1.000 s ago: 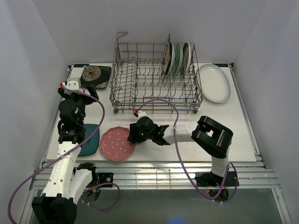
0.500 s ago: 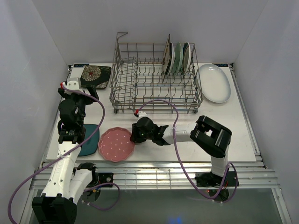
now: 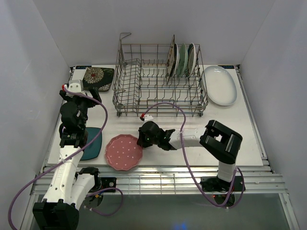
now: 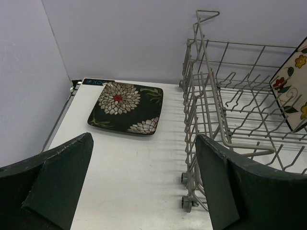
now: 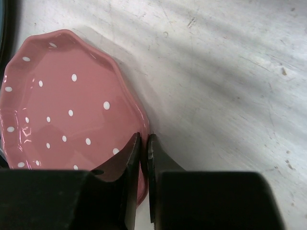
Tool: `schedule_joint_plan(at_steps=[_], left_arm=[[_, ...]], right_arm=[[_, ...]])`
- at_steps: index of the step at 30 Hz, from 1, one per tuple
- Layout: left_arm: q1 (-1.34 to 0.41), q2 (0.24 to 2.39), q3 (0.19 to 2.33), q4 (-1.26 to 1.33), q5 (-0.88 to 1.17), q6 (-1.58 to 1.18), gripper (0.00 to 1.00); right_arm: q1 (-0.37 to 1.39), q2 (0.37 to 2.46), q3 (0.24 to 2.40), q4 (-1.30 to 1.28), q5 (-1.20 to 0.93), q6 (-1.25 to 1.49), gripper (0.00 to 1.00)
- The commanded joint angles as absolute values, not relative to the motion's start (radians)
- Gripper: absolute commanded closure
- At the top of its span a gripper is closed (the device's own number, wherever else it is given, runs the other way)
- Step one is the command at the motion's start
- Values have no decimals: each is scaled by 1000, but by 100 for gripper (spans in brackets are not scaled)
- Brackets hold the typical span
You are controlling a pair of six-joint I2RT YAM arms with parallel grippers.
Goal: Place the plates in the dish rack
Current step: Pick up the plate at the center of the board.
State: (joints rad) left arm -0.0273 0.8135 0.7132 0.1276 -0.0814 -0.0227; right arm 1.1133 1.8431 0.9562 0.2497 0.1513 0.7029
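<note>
Partway through. Already racked upright at the far right end of the dish rack [image 3: 144, 76]: a cream floral square [image 3: 171, 56] plus a few round plates [image 3: 191, 57]. Left on the surface [image 3: 249, 129]: black floral square [image 4: 125, 103], white oval [image 3: 219, 85], teal plate [image 3: 92, 143], pink dotted plate [image 5: 62, 110]. Right end effector [image 5: 144, 143] pinched shut on the pink rim; left end effector [image 4: 144, 143] gaping wide, holding nothing.

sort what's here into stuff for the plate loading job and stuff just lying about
For the job: pink dotted plate, teal plate, black floral plate, white oval plate, racked plates, dish rack.
Just lying about: purple cable, table.
</note>
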Motion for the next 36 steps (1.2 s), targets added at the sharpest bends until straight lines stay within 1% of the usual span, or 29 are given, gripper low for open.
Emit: schedule_joint_plan(at_steps=[1, 7, 17, 28, 36], left_arm=[[-25, 785, 709, 127, -67, -18, 2], [-23, 785, 710, 127, -69, -17, 2], [-23, 785, 712, 126, -71, -15, 2], [-23, 778, 713, 124, -71, -14, 2], [-23, 775, 715, 123, -72, -14, 2]], right_arm=[[1114, 1775, 962, 207, 224, 681, 92], [1115, 1729, 994, 152, 273, 638, 92], [1155, 1626, 1054, 29, 426, 558, 92], [1186, 1589, 1146, -106, 567, 482, 92], [1224, 1563, 1201, -181, 715, 428, 92]])
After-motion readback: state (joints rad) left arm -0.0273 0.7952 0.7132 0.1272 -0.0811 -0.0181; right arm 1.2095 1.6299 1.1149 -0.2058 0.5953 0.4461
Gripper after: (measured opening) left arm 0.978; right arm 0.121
